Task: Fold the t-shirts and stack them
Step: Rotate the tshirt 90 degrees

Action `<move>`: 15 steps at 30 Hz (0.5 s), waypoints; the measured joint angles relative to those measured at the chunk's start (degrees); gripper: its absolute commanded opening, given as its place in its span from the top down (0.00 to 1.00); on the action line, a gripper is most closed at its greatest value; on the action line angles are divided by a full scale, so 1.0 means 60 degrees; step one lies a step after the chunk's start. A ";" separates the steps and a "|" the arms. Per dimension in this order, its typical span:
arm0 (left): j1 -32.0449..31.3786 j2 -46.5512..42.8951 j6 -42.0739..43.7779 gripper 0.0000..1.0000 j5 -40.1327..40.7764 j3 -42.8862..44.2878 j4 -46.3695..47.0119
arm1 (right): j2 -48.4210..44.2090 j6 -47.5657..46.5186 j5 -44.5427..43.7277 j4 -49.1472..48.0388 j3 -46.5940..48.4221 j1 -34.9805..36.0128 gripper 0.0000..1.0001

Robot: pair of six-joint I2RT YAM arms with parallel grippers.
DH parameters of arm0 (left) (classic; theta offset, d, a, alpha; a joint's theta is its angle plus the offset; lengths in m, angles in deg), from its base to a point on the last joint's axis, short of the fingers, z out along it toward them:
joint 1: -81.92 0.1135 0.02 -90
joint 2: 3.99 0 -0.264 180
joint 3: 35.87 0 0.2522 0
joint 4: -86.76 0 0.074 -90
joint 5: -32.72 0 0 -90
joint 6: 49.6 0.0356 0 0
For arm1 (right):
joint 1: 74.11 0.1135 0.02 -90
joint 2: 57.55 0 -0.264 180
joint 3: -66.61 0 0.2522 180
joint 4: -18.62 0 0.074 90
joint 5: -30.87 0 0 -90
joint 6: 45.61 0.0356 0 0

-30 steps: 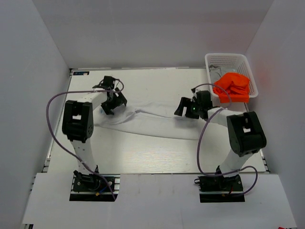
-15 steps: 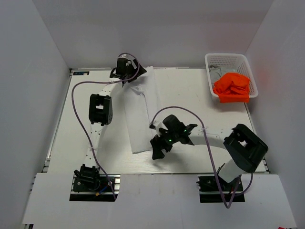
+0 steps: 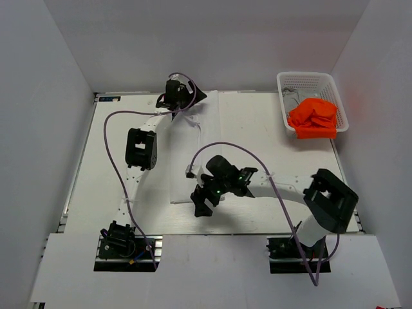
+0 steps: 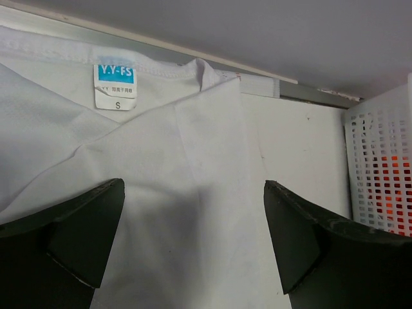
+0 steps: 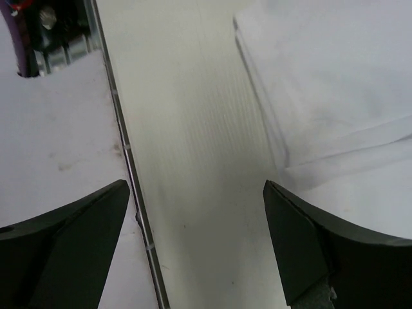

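Observation:
The white t-shirt (image 3: 187, 164) lies folded in a long strip running from the far edge toward the near edge. My left gripper (image 3: 190, 96) is open over its collar end, where the blue size label (image 4: 116, 84) shows on the white cloth (image 4: 193, 148). My right gripper (image 3: 201, 203) is open at the strip's near end, over bare table, with the shirt's corner (image 5: 335, 84) just beyond its fingers. The orange t-shirt (image 3: 313, 117) lies crumpled in the basket. A bit of grey cloth (image 3: 291, 96) shows behind it.
The white lattice basket (image 3: 309, 78) stands at the far right corner and shows in the left wrist view (image 4: 380, 161). The table's metal front rail (image 5: 125, 161) runs close to my right gripper. White walls enclose the table on three sides.
The white shirt swung from lying crosswise to lying front to back. My left arm reached to the far edge, and my right arm swept to the near middle.

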 measured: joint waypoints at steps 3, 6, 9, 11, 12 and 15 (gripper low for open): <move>0.0000 -0.0171 0.0000 0.00 0.0146 -0.0044 -0.0324 | -0.0984 0.0000 -0.0342 -0.0127 -0.0131 -0.0022 0.10; 0.0000 -0.0382 0.0029 0.00 0.0237 -0.0044 -0.0801 | -0.2051 0.0127 -0.0634 -0.0688 -0.0568 -0.0033 0.10; 0.0000 -0.0863 0.0182 0.00 0.0324 -0.0091 -0.1384 | -0.2994 0.0586 -0.1253 -0.1235 -0.1195 -0.0040 0.10; 0.0000 -0.1552 0.0393 0.00 0.0412 -0.0426 -0.1778 | -0.3435 0.1049 -0.1840 -0.1668 -0.1639 -0.0051 0.10; 0.0000 -0.2047 0.0579 0.00 0.0430 -0.0670 -0.2007 | -0.3614 0.1304 -0.2215 -0.1847 -0.1872 -0.0080 0.10; 0.0000 -0.4062 0.1184 0.00 0.0554 -0.1796 -0.2896 | -0.3978 0.2171 -0.3413 -0.2120 -0.2466 -0.0251 0.10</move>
